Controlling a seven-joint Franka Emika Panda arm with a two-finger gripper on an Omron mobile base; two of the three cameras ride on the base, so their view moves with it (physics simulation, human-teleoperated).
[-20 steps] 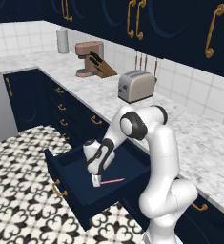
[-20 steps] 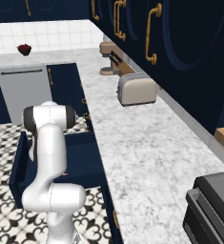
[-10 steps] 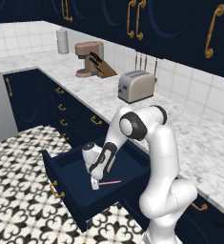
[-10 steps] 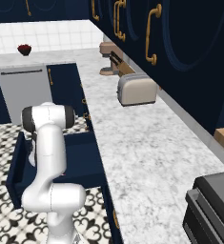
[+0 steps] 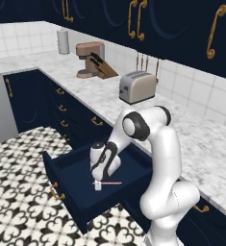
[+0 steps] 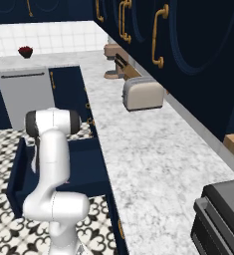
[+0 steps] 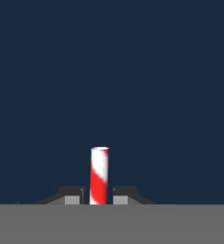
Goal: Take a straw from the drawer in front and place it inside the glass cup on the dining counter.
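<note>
- Toaster [image 5: 137, 87], beige/silver, on marble worktop [image 5: 201, 139] against white tile wall
- Brown coffee machine [image 5: 88, 59] w/ knife block [image 5: 102, 67] just beside it, further along
- Paper towel roll [image 5: 63, 41] near corner
- Dishwasher [image 6: 23, 97], steel front, across room
- Red bowl [image 6: 25, 51] on top above it
- Patterned b/w floor tiles [image 5: 18, 192]

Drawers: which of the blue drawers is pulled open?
The wide drawer with the curved brass handle, low in front of the robot. It sticks out over the floor with the gripper reaching inside; the small drawers behind stay shut.
</note>
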